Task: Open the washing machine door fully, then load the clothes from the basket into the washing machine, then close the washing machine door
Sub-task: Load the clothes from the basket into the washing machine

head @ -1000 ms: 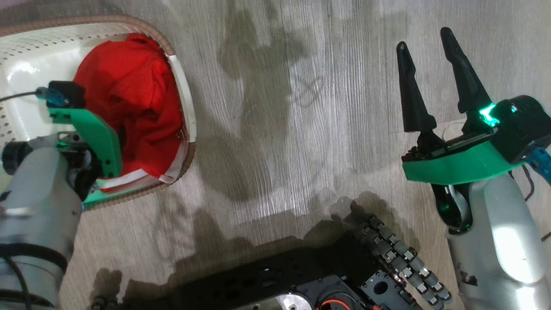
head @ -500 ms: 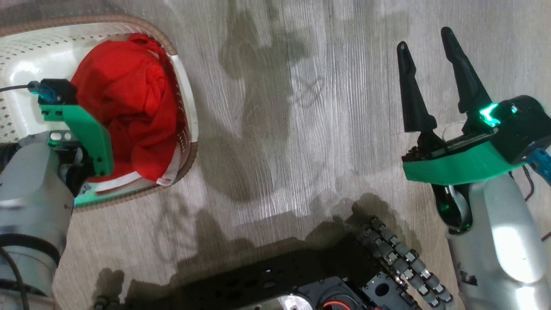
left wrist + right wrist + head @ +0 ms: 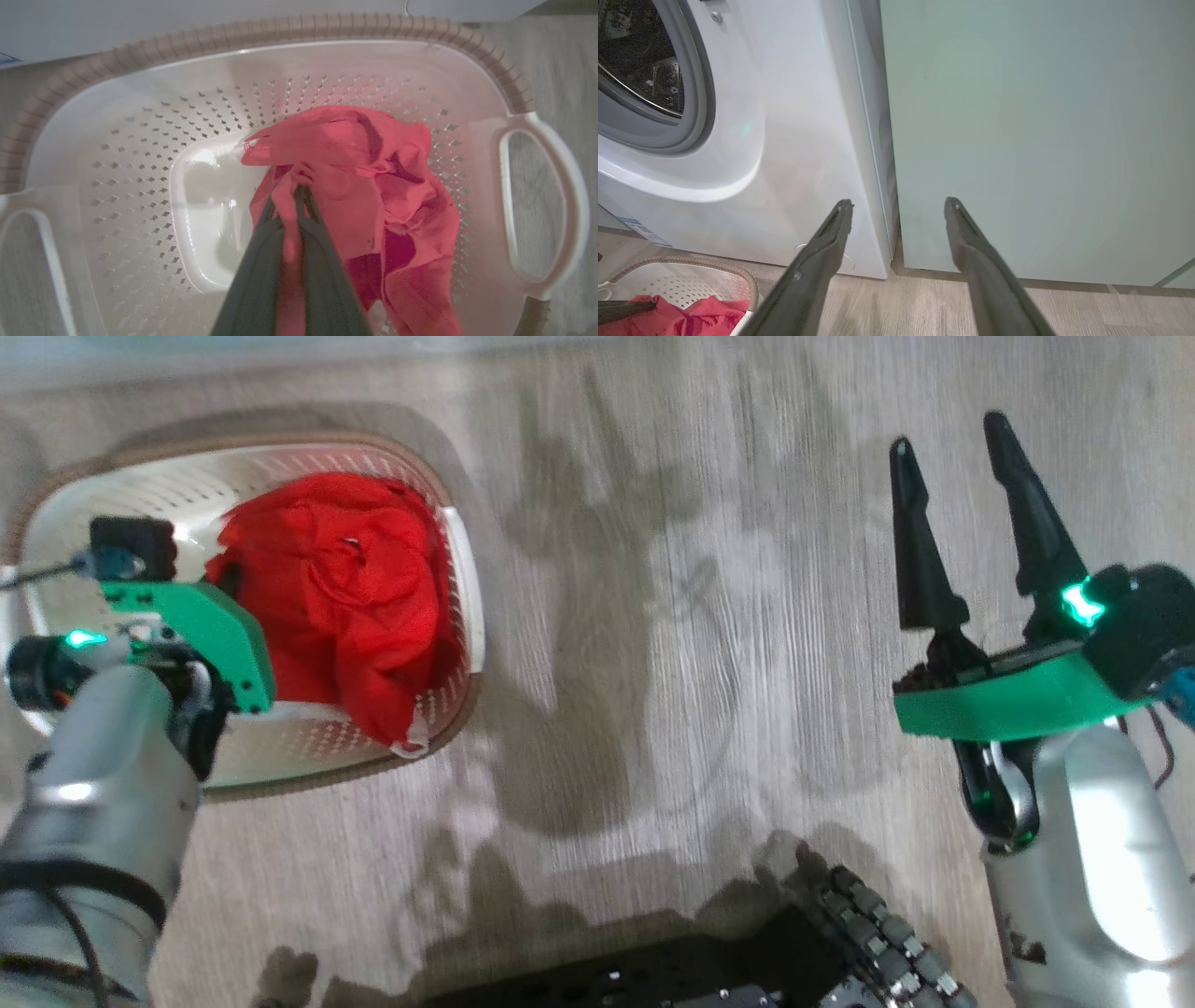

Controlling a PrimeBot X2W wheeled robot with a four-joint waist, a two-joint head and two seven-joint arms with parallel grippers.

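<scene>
Lying inside the basket (image 3: 280,439), toward its right-hand end, the clothes (image 3: 345,607) had not left it yet: the red fabric was heaped against the perforated wall, with the bare cream bottom showing beside it. Your left gripper (image 3: 292,198) had its two dark fingers pressed together on a fold near the garment's upper edge, so you had the cloth pinched, and the fold was drawn into a small peak at the fingertips. You could count the grasp as made. The lift looked barely begun, since most of the fabric rested on the basket's bottom and wall.

Just behind the basket stood the washing machine (image 3: 784,140), and its drum mouth (image 3: 640,56) inside the grey gasket (image 3: 698,93) was uncovered. From that you could take the washing machine door as swung away, so the first step seemed done, though how far it stood open you could not tell from these views.

Your right gripper (image 3: 949,437) hung well apart from the basket over the wooden floor (image 3: 653,616), fingers spread wide and holding nothing, pointing toward the seam between the machine and the pale green cabinet (image 3: 1017,116). What was left for you was carrying the garment to the drum, releasing it inside, then shutting the door.
</scene>
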